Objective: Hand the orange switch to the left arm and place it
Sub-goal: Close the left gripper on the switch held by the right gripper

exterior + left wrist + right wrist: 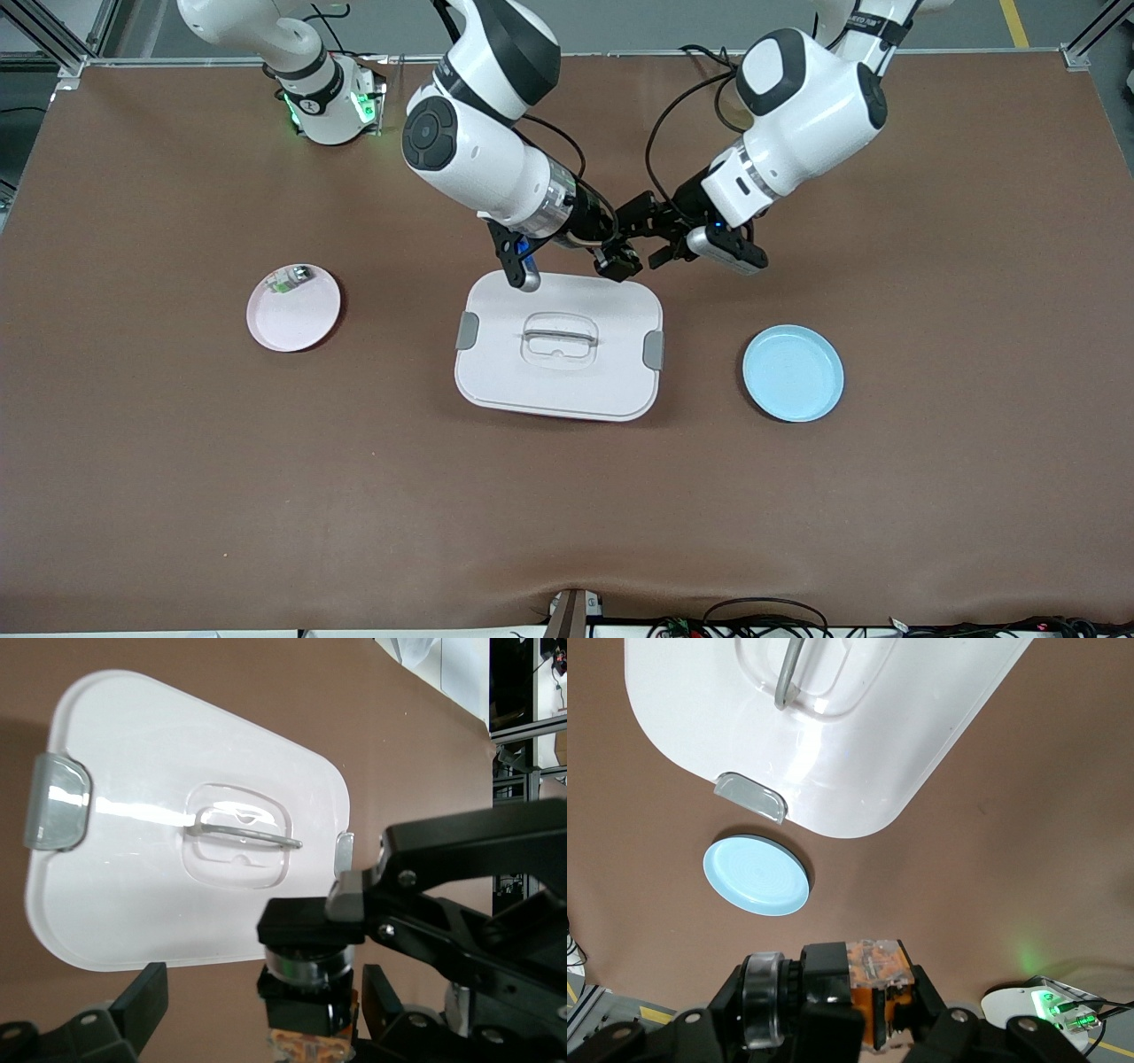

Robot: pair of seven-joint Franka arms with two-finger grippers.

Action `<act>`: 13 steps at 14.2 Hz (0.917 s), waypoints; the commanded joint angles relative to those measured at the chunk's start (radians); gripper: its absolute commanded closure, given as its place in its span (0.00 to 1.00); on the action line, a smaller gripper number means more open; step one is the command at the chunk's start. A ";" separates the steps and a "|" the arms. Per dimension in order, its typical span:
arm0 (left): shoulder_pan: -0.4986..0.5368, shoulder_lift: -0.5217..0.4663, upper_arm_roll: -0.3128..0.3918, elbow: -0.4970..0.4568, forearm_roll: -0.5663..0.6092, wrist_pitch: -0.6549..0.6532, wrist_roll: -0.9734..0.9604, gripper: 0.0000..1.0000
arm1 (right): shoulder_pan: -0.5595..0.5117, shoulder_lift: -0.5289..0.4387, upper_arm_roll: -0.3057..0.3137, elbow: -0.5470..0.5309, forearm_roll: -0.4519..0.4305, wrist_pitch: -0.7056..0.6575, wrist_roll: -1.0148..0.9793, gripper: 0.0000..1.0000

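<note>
The switch (617, 262) hangs over the box (558, 354) edge nearest the arms' bases, clamped in the right pincer (614, 257), while the left pincer (654, 244), jaws wide, straddles it from the left arm's end, ready to take over.

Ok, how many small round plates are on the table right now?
2. The pink plate lies toward the right arm's end, with a small component on it; the blue plate lies toward the left arm's end, beside the box.
</note>
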 commanded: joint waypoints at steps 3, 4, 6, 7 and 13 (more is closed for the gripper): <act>-0.007 0.005 -0.011 0.002 -0.028 0.027 0.011 0.21 | 0.006 0.016 -0.003 0.029 0.017 -0.006 0.006 0.79; -0.007 0.003 -0.011 0.002 -0.028 0.025 0.011 0.28 | 0.006 0.016 -0.003 0.029 0.017 -0.006 0.006 0.79; -0.007 -0.004 -0.011 0.005 -0.028 0.021 0.006 0.49 | 0.006 0.016 -0.003 0.028 0.017 -0.006 0.006 0.79; -0.007 -0.009 -0.011 0.008 -0.028 0.018 0.000 0.64 | 0.006 0.016 -0.003 0.029 0.017 -0.006 0.006 0.79; -0.005 -0.017 -0.011 0.013 -0.022 0.013 0.009 1.00 | 0.006 0.020 -0.003 0.029 0.017 -0.006 0.006 0.79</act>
